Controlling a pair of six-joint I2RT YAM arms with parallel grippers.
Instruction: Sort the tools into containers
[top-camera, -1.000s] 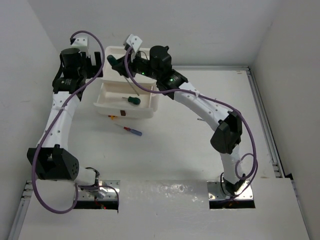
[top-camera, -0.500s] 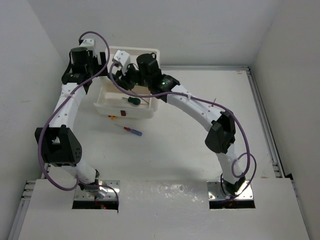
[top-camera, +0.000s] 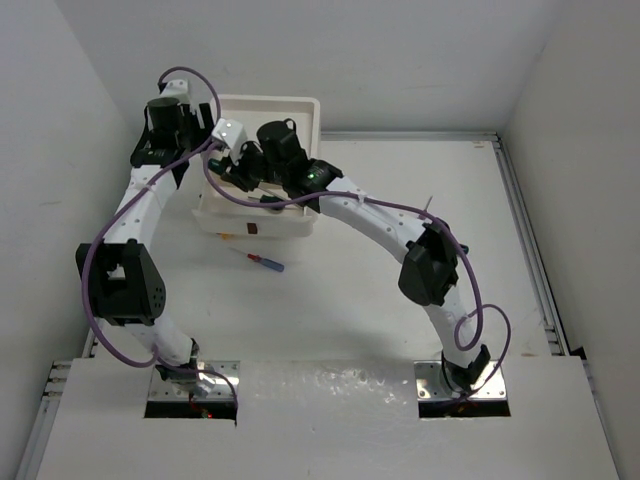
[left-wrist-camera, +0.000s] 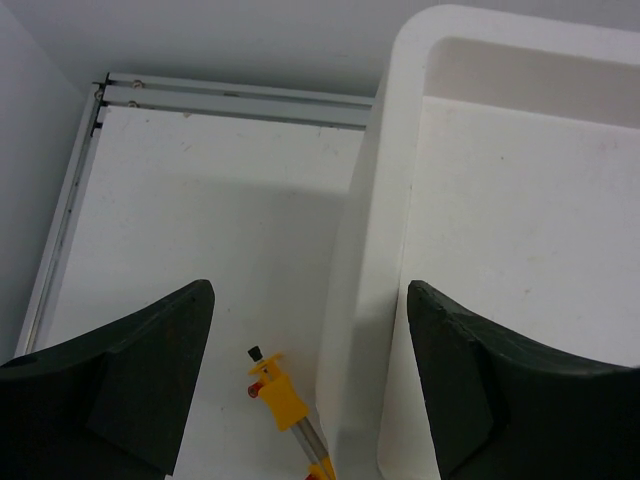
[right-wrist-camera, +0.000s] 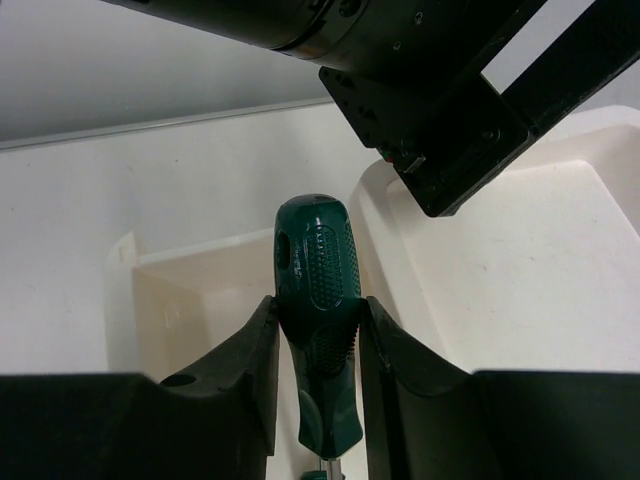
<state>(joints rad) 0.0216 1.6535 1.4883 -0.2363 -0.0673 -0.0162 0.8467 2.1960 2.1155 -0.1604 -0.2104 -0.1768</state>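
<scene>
As R end effector (right-wrist-camera: 318, 310) grips screwdriver (right-wrist-camera: 314, 255): butt outward, prob. finger-aligned.

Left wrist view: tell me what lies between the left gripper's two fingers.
Seen between them in the left wrist view: the yellow clamp on the table, close beside the white box's side wall. The left gripper is open, holding nothing.
</scene>
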